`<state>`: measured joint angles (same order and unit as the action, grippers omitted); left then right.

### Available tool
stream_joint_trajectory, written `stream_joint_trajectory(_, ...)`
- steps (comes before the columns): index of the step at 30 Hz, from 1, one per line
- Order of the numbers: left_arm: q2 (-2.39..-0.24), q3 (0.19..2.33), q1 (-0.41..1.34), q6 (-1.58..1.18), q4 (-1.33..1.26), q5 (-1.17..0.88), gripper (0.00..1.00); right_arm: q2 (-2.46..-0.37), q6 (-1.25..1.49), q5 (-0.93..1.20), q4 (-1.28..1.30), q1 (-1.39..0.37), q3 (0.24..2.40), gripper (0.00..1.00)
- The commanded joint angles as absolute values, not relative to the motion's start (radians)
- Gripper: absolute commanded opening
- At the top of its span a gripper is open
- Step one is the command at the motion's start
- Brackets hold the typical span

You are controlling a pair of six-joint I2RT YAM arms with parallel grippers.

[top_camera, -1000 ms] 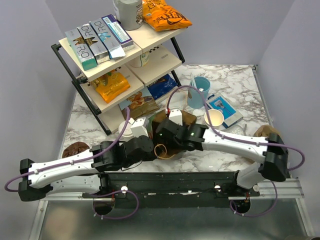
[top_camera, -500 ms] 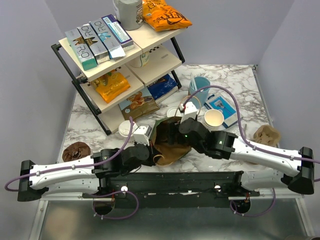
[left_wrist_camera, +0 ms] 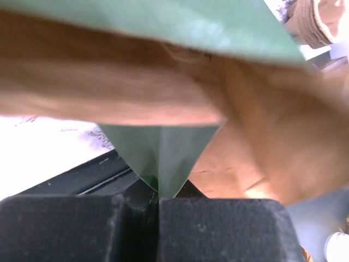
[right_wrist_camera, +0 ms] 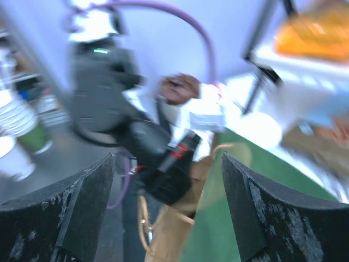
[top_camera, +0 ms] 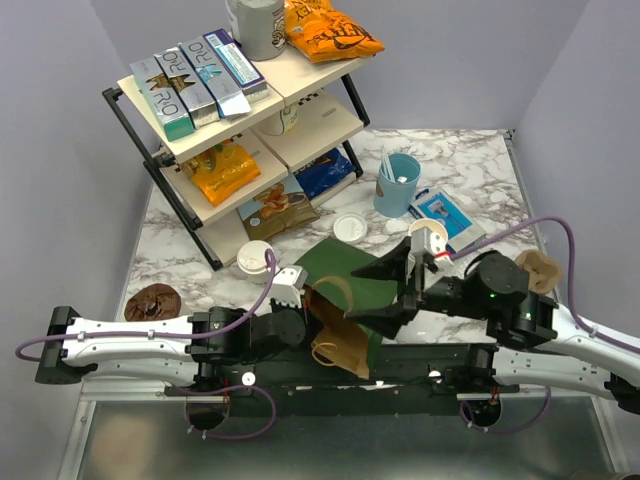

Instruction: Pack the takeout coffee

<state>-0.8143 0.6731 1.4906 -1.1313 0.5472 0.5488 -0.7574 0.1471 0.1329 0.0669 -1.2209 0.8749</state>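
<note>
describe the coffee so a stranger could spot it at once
Find the black-framed shelf at back left. By its front foot, left of the green bag, stands the coffee. It is a lone cream cup capped with a white lid, unlike the open cup stack and the blue cup.

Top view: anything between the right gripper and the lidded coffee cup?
Yes: the paper bag, pinched by the left gripper, lies across the line from the open right gripper to the takeout coffee.
</note>
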Motion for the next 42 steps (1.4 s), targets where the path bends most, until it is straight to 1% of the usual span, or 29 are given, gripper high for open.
stream_joint_trajectory(1, -0.821, 0.669, 1.526, -1.196, 0.606, 0.643, 0.00, -0.706, 0.048, 0.405, 0.026, -1.223, 0.868, 0.88)
stream_joint_trajectory(4, -0.827, 0.689, 1.543, -1.210, 0.636, 0.676, 0.00, -0.687, 0.040, 0.414, 0.018, -1.221, 0.879, 0.89)
stream_joint_trajectory(7, -0.825, 0.703, 1.551, -1.215, 0.661, 0.696, 0.00, -0.699, 0.048, 0.345, 0.055, -1.221, 0.914, 0.89)
stream_joint_trajectory(10, -0.824, 0.724, 1.552, -1.229, 0.690, 0.709, 0.00, -0.745, 0.070, 0.276, 0.150, -1.223, 0.960, 0.89)
stream_joint_trajectory(13, -0.819, 0.773, 1.552, -1.250, 0.733, 0.725, 0.00, -0.801, 0.092, 0.317, 0.287, -1.223, 1.058, 0.87)
stream_joint_trajectory(14, -0.821, 0.794, 1.552, -1.268, 0.783, 0.729, 0.00, -0.828, 0.091, 0.365, 0.340, -1.223, 1.092, 0.86)
stream_joint_trajectory(17, -0.845, 0.911, 1.551, -1.312, 0.914, 0.745, 0.00, -0.865, 0.092, 0.377, 0.414, -1.223, 1.134, 0.86)
stream_joint_trajectory(19, -0.889, 1.015, 1.551, -1.340, 0.984, 0.746, 0.00, -0.880, 0.115, 0.329, 0.439, -1.223, 1.160, 0.87)
stream_joint_trajectory(20, -0.906, 1.044, 1.551, -1.342, 1.047, 0.749, 0.00, -0.890, 0.159, 0.242, 0.472, -1.223, 1.169, 0.88)
stream_joint_trajectory(21, -0.922, 1.070, 1.552, -1.339, 1.067, 0.749, 0.00, -0.912, 0.170, 0.200, 0.492, -1.223, 1.190, 0.89)
stream_joint_trajectory(22, -0.952, 1.113, 1.551, -1.333, 1.081, 0.746, 0.00, -0.919, 0.182, 0.152, 0.509, -1.223, 1.199, 0.89)
stream_joint_trajectory(23, -0.968, 1.127, 1.552, -1.297, 1.081, 0.732, 0.00, -0.926, 0.231, 0.043, 0.540, -1.223, 1.209, 0.89)
stream_joint_trajectory(26, -1.021, 1.176, 1.551, -1.217, 1.062, 0.713, 0.00, -0.927, 0.264, -0.093, 0.574, -1.223, 1.238, 0.90)
stream_joint_trajectory(28, -1.055, 1.210, 1.552, -1.201, 1.066, 0.715, 0.00, -0.902, 0.261, -0.078, 0.566, -1.223, 1.232, 0.87)
stream_joint_trajectory(31, -1.098, 1.270, 1.545, -1.227, 1.124, 0.735, 0.00, -0.897, 0.212, 0.049, 0.571, -1.221, 1.238, 0.82)
stream_joint_trajectory(32, -1.104, 1.284, 1.543, -1.230, 1.147, 0.735, 0.00, -0.897, 0.166, 0.128, 0.572, -1.224, 1.246, 0.80)
stream_joint_trajectory(34, -1.104, 1.298, 1.536, -1.221, 1.146, 0.726, 0.00, -0.902, 0.083, 0.211, 0.571, -1.226, 1.246, 0.78)
stream_joint_trajectory(35, -1.100, 1.295, 1.531, -1.212, 1.128, 0.713, 0.00, -0.903, -0.040, 0.245, 0.583, -1.229, 1.241, 0.76)
stream_joint_trajectory(36, -1.092, 1.290, 1.523, -1.203, 1.114, 0.700, 0.00, -0.904, -0.107, 0.294, 0.586, -1.245, 1.235, 0.75)
stream_joint_trajectory(39, -1.066, 1.261, 1.470, -1.154, 1.048, 0.628, 0.00, -0.887, -0.340, 0.299, 0.586, -1.261, 1.184, 0.74)
stream_joint_trajectory(41, -1.063, 1.253, 1.445, -1.119, 1.017, 0.589, 0.00, -0.887, -0.408, 0.227, 0.577, -1.261, 1.169, 0.73)
stream_joint_trajectory(42, -1.066, 1.255, 1.437, -1.109, 1.009, 0.577, 0.00, -0.902, -0.416, 0.145, 0.572, -1.261, 1.166, 0.73)
